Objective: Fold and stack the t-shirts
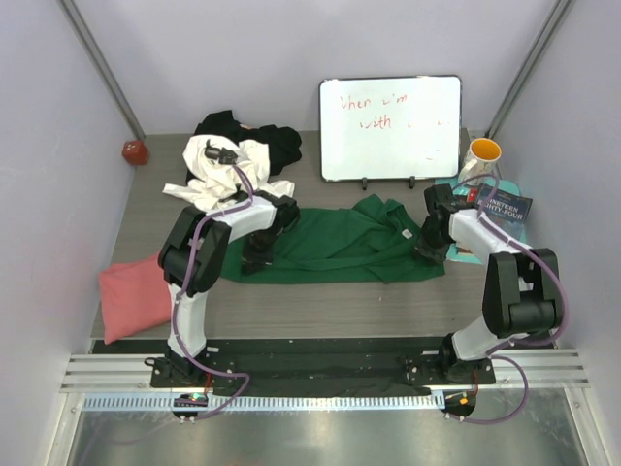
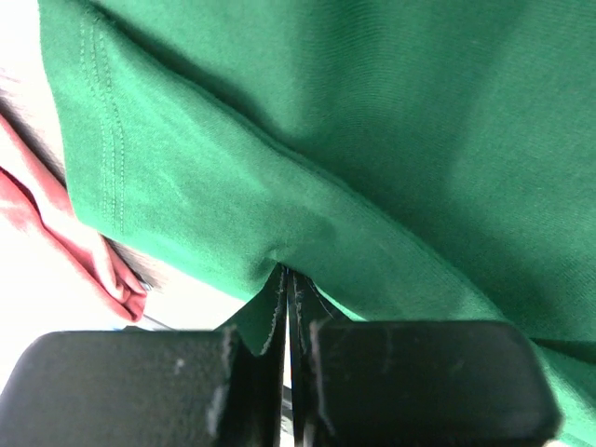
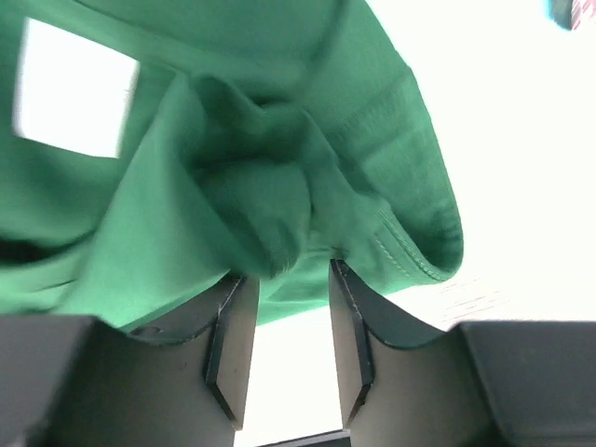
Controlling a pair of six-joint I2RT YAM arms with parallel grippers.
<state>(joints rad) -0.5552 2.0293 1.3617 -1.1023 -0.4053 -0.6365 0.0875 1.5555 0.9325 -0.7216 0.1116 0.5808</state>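
Observation:
The dark green t-shirt point(image 1: 340, 243) lies spread across the middle of the table, rumpled at its right end. My left gripper point(image 1: 258, 254) is at its left edge, shut on a pinch of the green cloth point(image 2: 307, 168). My right gripper point(image 1: 427, 249) is at the shirt's right end. In the right wrist view its jaws stand open point(image 3: 289, 270), with a bunched fold of green cloth point(image 3: 261, 196) lying over the fingertips. The white t-shirt point(image 1: 218, 167) and the black t-shirt point(image 1: 272, 141) lie heaped at the back left. The salmon pink t-shirt point(image 1: 131, 296) lies folded at the front left.
A whiteboard point(image 1: 390, 128) stands at the back behind the green shirt. A yellow-lined mug point(image 1: 482, 153) and a dark book point(image 1: 505, 204) on a teal mat point(image 1: 458, 254) are at the right. A small red ball point(image 1: 134, 151) sits at the back left corner.

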